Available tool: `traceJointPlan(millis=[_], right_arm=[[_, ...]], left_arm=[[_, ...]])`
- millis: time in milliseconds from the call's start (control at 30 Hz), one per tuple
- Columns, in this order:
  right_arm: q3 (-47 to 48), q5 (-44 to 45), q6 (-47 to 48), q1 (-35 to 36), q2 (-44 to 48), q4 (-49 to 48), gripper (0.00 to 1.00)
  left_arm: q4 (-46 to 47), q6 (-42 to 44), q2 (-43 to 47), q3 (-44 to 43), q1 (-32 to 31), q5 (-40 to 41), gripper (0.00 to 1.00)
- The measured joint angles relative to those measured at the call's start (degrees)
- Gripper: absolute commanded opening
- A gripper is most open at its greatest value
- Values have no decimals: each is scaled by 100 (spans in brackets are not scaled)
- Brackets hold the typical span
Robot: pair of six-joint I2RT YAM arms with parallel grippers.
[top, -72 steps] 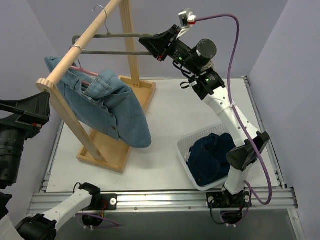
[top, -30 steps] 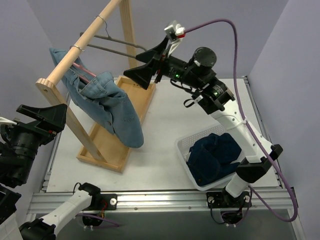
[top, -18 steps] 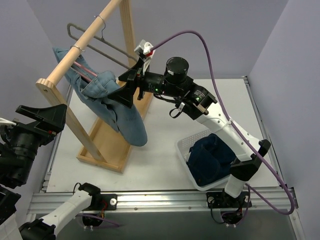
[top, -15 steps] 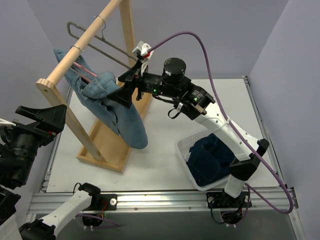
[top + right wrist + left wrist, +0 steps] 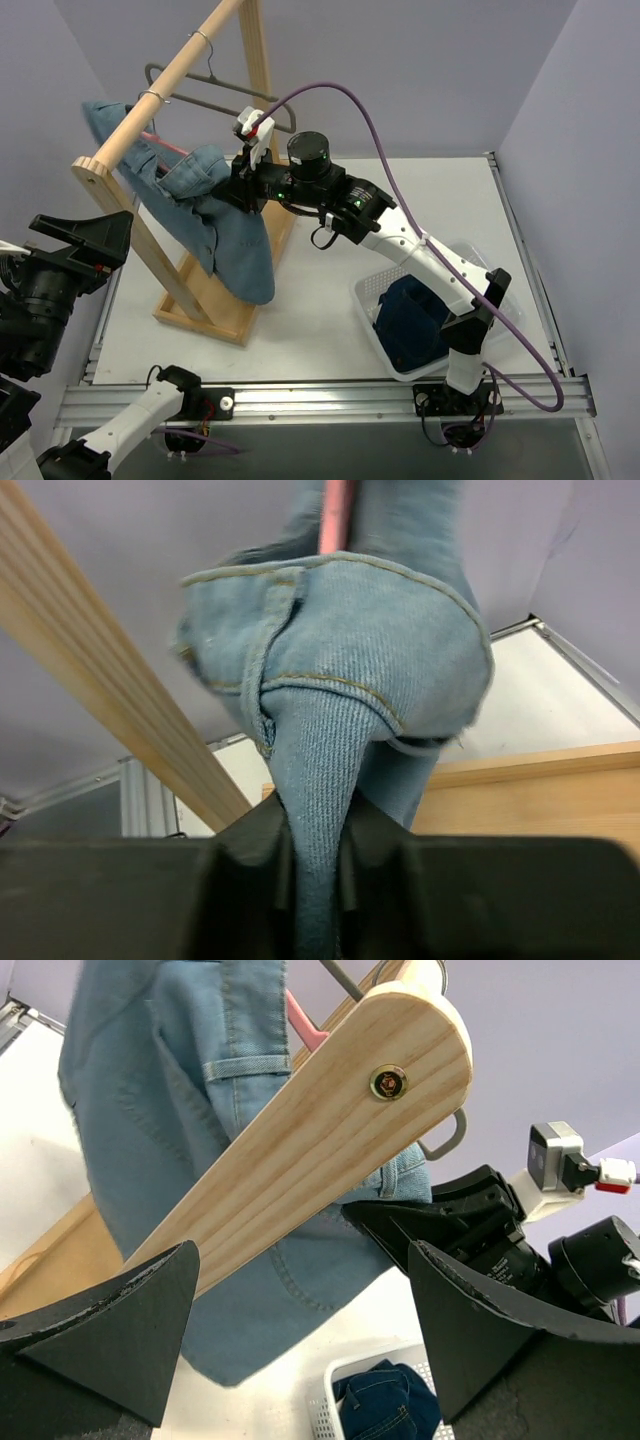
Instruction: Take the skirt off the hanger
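Right gripper (image 5: 318, 865) pinches a fold of the denim skirt (image 5: 340, 630) — just below the pink hanger (image 5: 337, 505), it seems. Left gripper (image 5: 300, 1260) spread wide, empty — wooden rack end (image 5: 330, 1130) ahead.

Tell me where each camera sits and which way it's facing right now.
Top: above and behind the bases, looking down on rack, skirt, basket; left arm, right arm show.
Left wrist: left of the rack, facing its end through open left gripper.
Right wrist: looking slightly down along right gripper, shut on skirt.
Shared: top and left wrist both show the basket.
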State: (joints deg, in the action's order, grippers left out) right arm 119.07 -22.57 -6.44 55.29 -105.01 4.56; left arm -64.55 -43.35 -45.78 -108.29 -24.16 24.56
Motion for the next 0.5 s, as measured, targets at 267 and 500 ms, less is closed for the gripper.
traceJointPlan(millis=[267,500], right_arm=[[68,105,37,26,-35,-37,0],[960,61,33,31,-367,103,0]], left_arm=[[-9,2,42,0,0,-52,94],[52,98,35,0,0,-341,94]])
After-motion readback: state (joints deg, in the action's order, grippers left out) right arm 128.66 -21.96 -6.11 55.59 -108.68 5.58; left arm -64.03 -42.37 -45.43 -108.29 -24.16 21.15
